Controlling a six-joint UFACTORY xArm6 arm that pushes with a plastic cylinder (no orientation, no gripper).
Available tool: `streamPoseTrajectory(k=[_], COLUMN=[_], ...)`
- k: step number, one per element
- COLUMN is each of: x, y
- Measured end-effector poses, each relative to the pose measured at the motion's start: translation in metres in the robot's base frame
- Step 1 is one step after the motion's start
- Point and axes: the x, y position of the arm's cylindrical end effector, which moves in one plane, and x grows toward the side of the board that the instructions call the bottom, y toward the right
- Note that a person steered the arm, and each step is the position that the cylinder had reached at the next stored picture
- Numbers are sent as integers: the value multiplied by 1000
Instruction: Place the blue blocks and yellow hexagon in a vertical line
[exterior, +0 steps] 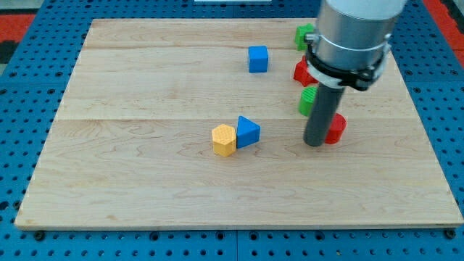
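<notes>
Our tip touched the red block, well right of the yellow hexagon and blue triangle; we had no hand.

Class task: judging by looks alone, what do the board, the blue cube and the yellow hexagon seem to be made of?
Pale wooden board: looks like light wood, matt, with grain lines and plank seams showing.
Blue cube block: probably plastic or painted wood; flat even colour, no grain visible.
Yellow hexagon block: likewise, uniform colour, slightly dull surface.
</notes>
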Motion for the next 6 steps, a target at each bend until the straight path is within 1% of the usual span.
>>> streamPoseTrajectory(k=[1,2,3,4,5,6], x=[-25,-73,-110,-137,-174,-181], y=[-57,-56,-51,-23,-9,-77])
